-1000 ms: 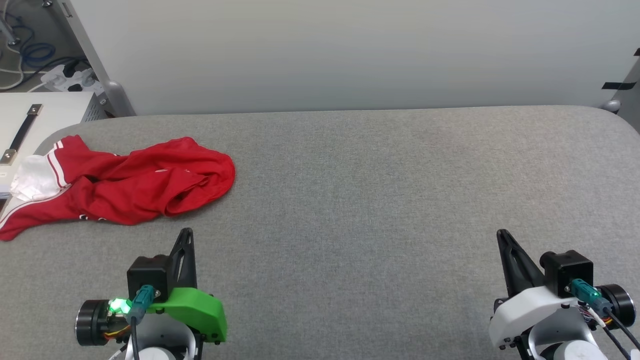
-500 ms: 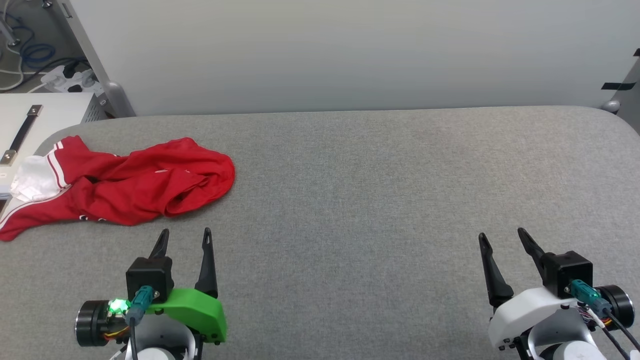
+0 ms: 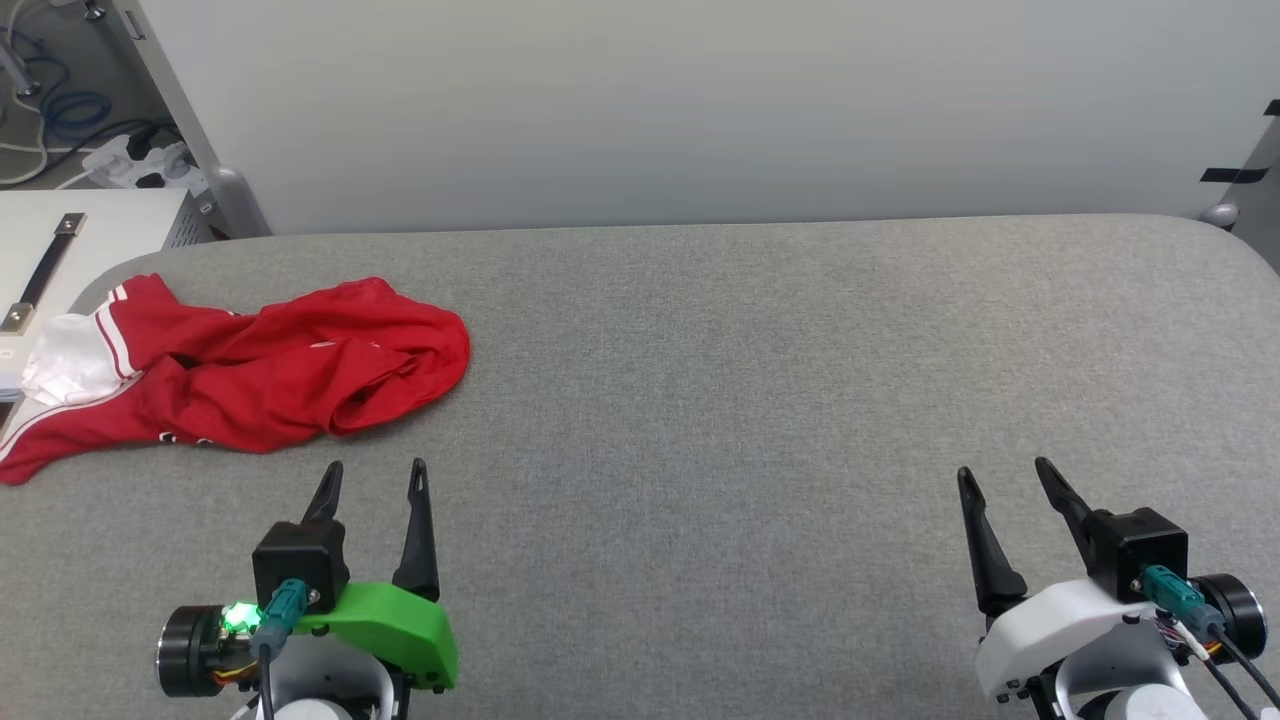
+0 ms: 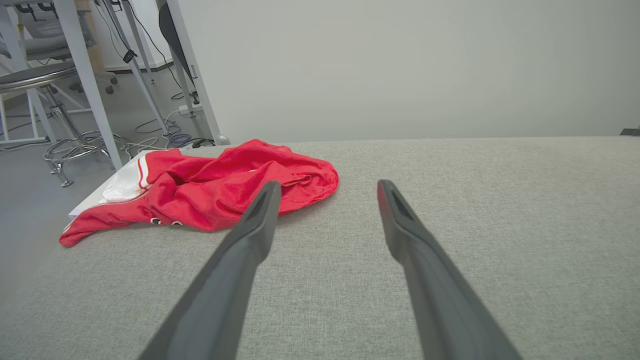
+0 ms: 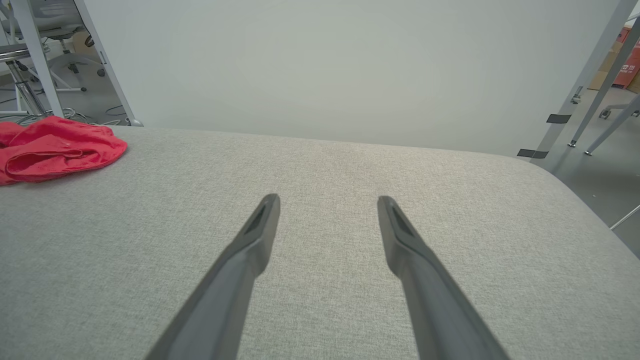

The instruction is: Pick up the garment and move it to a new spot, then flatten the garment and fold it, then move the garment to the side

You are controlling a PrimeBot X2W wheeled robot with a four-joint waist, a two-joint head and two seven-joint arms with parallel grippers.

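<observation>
Dark-fingered left gripper (image 3: 376,466) is wide open and empty, low over the grey table (image 3: 700,400), tips pointing toward the far wall (image 3: 700,100). Right gripper (image 3: 1002,468) same: wide open, empty, well apart at the table's right side. Garment (image 3: 270,370) lies crumpled on the table's left part, just beyond the left gripper and somewhat to its left, not touching it; red, white sleeve and striped trim at its left end, reaching the table's left edge.

Nothing really readable here tbh. The garment (image 3: 250,370) shows a sliver of print at its crumpled edge, too folded to make out.
</observation>
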